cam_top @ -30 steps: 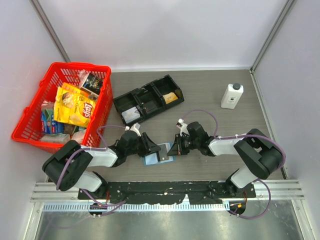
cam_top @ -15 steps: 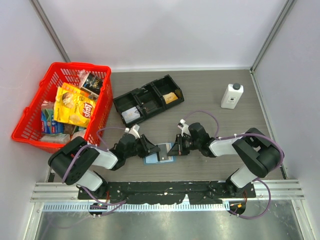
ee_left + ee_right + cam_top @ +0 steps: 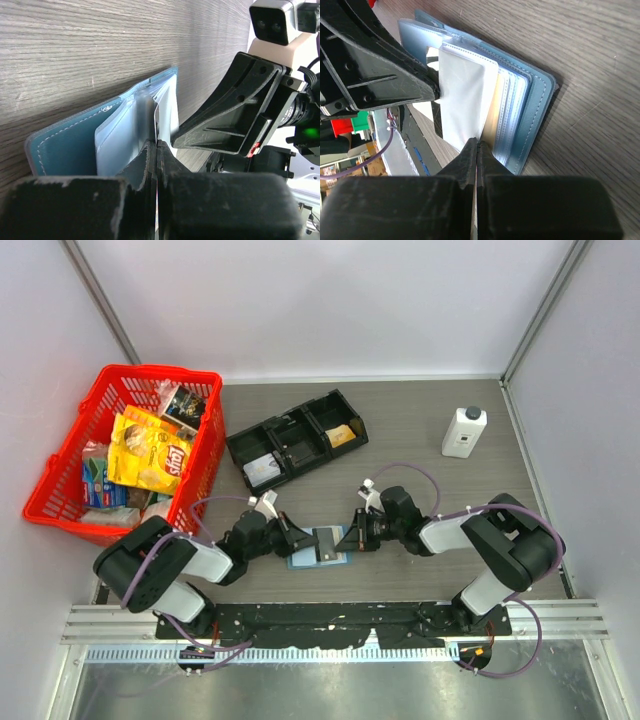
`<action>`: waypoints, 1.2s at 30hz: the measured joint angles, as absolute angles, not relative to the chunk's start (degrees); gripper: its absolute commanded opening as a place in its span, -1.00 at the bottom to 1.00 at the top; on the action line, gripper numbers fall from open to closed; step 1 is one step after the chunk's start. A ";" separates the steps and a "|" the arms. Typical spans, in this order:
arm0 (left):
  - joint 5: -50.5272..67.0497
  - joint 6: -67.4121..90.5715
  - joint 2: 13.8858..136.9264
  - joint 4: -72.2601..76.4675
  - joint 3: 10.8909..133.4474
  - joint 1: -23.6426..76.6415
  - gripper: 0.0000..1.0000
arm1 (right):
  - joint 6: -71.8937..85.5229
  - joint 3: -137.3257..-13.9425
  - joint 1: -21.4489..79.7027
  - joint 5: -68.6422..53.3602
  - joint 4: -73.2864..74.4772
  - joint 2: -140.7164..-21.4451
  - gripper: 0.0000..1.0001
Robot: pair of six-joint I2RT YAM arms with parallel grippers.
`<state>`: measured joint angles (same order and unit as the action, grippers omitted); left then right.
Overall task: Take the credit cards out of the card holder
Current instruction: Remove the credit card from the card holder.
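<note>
card holder (image 3: pixel 65 145) upper left part hidden behind left end effector (image 3: pixel 156 149), credit cards (image 3: pixel 326 542) too small overhead

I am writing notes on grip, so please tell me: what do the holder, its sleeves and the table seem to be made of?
The holder looks like matte blue leather or imitation leather: pale stitching runs along its edge. The sleeves seem to be soft clear plastic, glossy and see-through. The table looks like grey wood-grain laminate, perhaps real wood.
</note>
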<state>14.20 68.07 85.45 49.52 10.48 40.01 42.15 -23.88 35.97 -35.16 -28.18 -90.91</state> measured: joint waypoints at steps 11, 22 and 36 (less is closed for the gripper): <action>12.36 63.42 73.56 36.71 10.02 39.99 -1.00 | 42.46 -22.70 34.26 -36.38 -29.63 -90.91 -0.98; 7.94 53.04 55.00 8.10 15.77 39.99 -1.00 | 40.80 -23.18 33.52 -35.68 -25.80 -89.08 -0.61; 9.78 38.09 54.02 -10.46 30.55 39.94 -1.00 | 27.29 -30.46 33.15 -27.22 -1.48 -75.02 0.15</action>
